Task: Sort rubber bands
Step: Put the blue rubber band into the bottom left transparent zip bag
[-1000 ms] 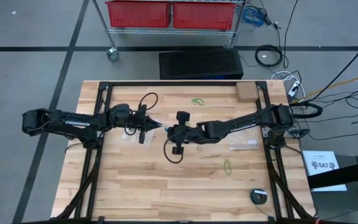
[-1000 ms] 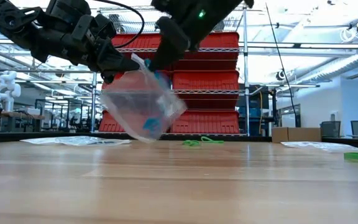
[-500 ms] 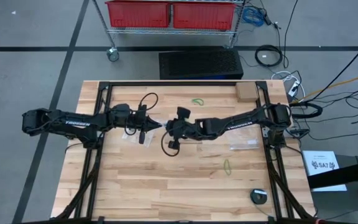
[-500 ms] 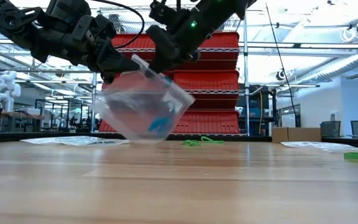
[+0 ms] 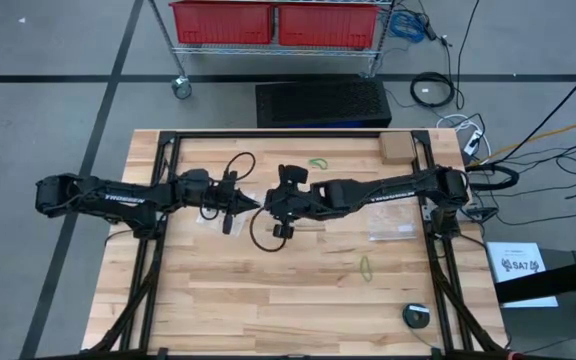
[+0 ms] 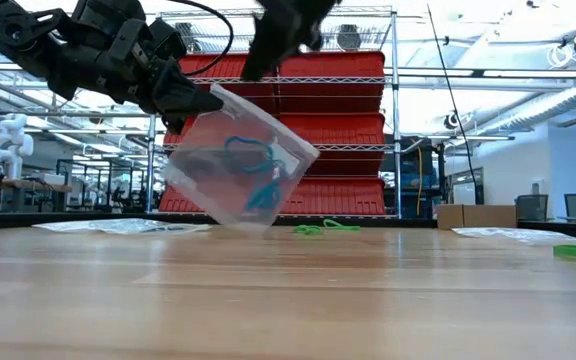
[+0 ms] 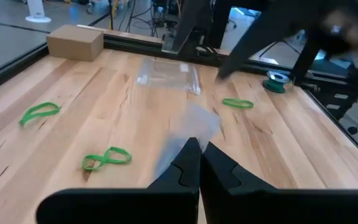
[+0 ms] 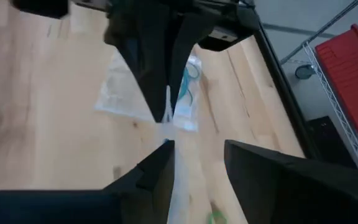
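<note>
A clear plastic bag (image 6: 236,168) is held above the counter (image 5: 298,290) near its middle, pinched at one top corner by the left pincer (image 6: 190,101), whose fingers are pressed together on the plastic. Teal and blue rubber bands (image 6: 258,172) are seen inside the hanging bag, gathered toward its lower part. The right pincer (image 8: 194,163) is positioned just beside the bag's mouth, its fingers spread apart with nothing between them. Green rubber bands are left lying loose on the counter: one near the left pincer, one (image 5: 317,162) toward the far edge on the same side as a cardboard box (image 5: 396,147), and one (image 5: 366,267) on the right arm's side. Another flat clear bag (image 5: 392,232) is seen lying on the counter under the right arm.
</note>
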Controlling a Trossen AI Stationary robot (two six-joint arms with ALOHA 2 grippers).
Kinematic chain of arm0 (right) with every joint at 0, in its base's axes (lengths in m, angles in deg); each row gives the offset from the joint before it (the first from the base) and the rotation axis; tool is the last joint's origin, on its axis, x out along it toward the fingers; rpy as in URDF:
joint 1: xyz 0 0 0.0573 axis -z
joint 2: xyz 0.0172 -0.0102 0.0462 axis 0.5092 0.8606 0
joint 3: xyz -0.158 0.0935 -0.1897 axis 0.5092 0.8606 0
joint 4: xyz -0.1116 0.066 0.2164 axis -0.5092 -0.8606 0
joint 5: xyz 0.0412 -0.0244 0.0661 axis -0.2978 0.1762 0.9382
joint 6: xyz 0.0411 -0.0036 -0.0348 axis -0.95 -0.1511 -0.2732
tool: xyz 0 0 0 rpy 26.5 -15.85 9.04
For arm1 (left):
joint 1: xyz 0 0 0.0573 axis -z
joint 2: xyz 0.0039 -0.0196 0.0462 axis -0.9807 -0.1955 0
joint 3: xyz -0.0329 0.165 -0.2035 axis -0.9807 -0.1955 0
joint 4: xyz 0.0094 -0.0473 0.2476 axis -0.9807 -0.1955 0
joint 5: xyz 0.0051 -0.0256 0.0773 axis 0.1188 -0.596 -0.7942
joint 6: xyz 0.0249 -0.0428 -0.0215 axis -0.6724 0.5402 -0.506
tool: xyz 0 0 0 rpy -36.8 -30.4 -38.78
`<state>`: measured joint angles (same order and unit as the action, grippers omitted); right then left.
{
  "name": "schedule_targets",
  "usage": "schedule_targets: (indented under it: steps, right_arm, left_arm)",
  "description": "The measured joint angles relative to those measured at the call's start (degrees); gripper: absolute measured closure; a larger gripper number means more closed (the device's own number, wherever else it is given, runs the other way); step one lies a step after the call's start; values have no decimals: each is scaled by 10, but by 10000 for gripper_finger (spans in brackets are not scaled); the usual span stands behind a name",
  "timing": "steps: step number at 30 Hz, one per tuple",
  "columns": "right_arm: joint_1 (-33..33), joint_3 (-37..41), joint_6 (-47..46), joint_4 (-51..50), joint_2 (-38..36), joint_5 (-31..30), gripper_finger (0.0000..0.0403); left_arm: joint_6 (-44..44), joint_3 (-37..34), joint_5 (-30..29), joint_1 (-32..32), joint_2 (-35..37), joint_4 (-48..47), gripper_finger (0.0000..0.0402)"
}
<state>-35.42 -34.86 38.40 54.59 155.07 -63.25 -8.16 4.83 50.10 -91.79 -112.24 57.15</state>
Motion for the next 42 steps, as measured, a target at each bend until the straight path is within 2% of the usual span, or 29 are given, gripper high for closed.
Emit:
schedule_targets:
  steps: [6,8,11,13,15,18,21,28,38,42]
  right_arm:
    - [-21,-108,-3,-177,-1,23,282]
    - [-29,-116,-5,-204,-1,30,305]
    - [-41,-102,-45,-257,-1,43,367]
    - [-49,-59,-77,-269,-3,90,393]
    - [-62,6,-101,-244,0,150,393]
    - [-94,110,-128,-148,2,238,400]
    - [-124,182,-177,-66,2,281,401]
    - [-157,244,-227,26,1,269,402]
    - [-156,250,-224,26,-14,270,403]
    - [-157,250,-225,22,-28,268,403]
  left_arm:
    - [-8,0,0,0,0,-5,400]
    - [-24,0,0,0,0,-24,400]
    - [-35,0,0,0,0,-57,400]
    - [-35,0,7,4,0,-74,400]
    - [-34,0,25,13,0,-90,400]
    - [-31,0,48,38,0,-106,400]
    - [-31,0,52,72,0,-120,400]
    - [-30,0,46,149,0,-124,385]
    - [55,0,33,195,-14,-101,269]
    - [79,0,33,220,-19,-95,235]
